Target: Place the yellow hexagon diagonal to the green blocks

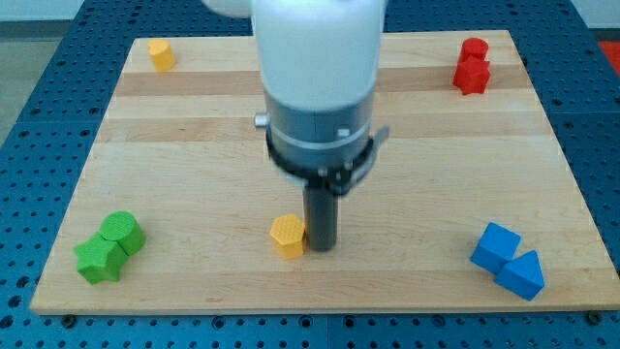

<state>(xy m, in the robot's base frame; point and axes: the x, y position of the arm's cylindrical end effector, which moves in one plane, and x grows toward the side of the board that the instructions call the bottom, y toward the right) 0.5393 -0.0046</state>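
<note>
The yellow hexagon lies on the wooden board near the view's bottom centre. My tip stands right beside it, touching its right side. Two green blocks sit at the view's bottom left: a green cylinder and a green star-like block, touching each other. The hexagon is well to the right of them, at about their height in the view.
A second yellow block sits at the top left corner. Two red blocks sit at the top right. A blue cube and a blue triangular block sit at the bottom right. The arm's white and grey body hides the board's centre.
</note>
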